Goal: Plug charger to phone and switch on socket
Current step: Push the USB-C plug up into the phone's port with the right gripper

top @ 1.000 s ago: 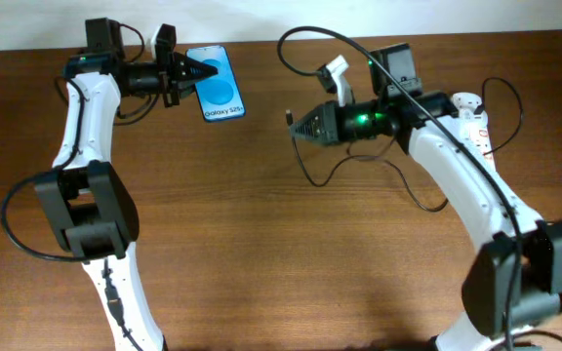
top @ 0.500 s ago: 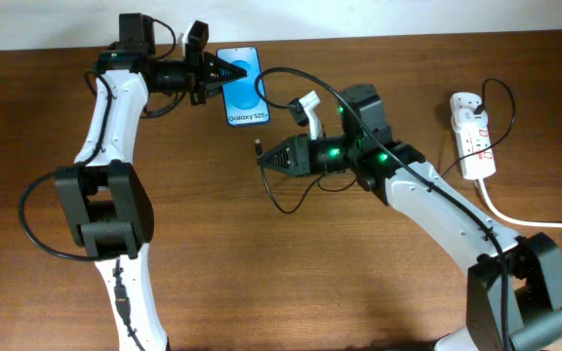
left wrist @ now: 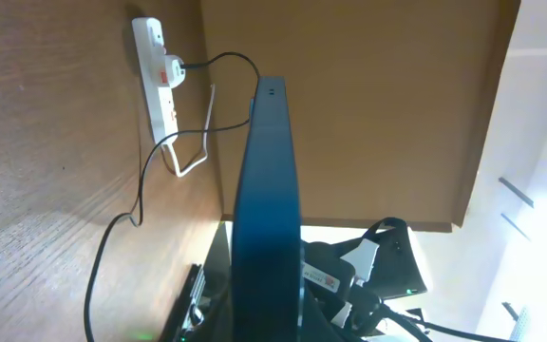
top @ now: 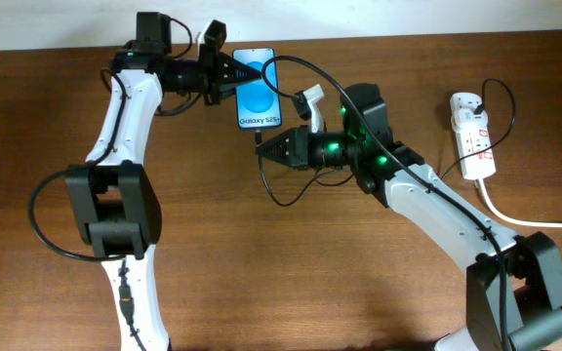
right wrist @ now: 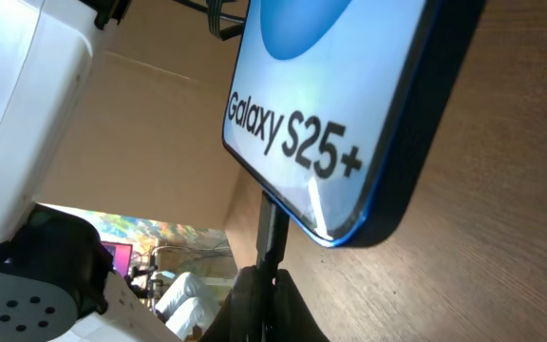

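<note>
Now, with your left gripper (top: 233, 78) clamping the phone (top: 260, 93) over the table's (top: 222, 263) far side and your right gripper (top: 265, 152) pinching the charger (right wrist: 267, 224) just under it, square the tip to the port and ease in.

This looks like a robotics lab or test room. A white left arm (top: 123, 109) and right arm (top: 439, 209) rise from the lower edge of a brown wooden bench (top: 291, 283). A plain pale wall (top: 27, 19) runs along the top, and a white socket (top: 474, 136) lies at the right.
</note>
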Tool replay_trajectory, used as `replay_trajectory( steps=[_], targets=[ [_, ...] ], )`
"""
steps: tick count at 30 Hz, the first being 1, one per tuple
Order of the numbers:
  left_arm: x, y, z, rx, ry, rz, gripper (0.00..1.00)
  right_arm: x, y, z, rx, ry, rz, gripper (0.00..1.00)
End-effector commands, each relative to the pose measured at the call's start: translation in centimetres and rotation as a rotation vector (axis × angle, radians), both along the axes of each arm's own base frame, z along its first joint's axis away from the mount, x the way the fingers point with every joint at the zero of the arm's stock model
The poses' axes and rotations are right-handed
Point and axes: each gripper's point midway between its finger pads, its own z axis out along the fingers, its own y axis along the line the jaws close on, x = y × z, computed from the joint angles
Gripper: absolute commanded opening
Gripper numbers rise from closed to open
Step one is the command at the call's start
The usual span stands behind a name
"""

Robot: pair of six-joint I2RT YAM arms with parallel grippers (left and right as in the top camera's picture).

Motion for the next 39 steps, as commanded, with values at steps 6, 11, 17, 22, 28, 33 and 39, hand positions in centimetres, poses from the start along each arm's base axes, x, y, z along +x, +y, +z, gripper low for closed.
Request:
replay_trajectory(
  steps=[6,11,17,22,28,33,39],
  targets=[
    [-0.2,0.6,1.5,-0.049,-0.041,-0.016,0.00,-0.5,0.0,1.3,0.045,-0.037,0.046,0.04],
    [0.3,1.2,1.5,-0.045,-0.071,-0.001,0.00,-0.9,-0.3,1.6,0.064,-0.029,0.078,0.04],
    [0.3,1.6,1.7,-0.056,-0.047,0.000,0.00,-0.8,-0.3,1.6,0.063,-0.030,0.075,0.04],
    [0.0,1.2,1.7,-0.055,-0.033,-0.006,0.00,-0.6,-0.4,1.5,0.059,-0.031,0.066,0.04],
    [-0.5,0.2,1.6,-0.055,-0.006,-0.026,0.00,-0.6,-0.4,1.5,0.058,-0.032,0.063,0.04],
    [-0.6,0.0,1.6,-0.055,0.010,-0.030,0.00,-0.5,-0.4,1.5,0.057,-0.032,0.060,0.04],
    [-0.6,0.0,1.6,-0.060,0.010,-0.033,0.00,0.2,-1.3,1.5,0.056,-0.033,0.033,0.04]
  ],
)
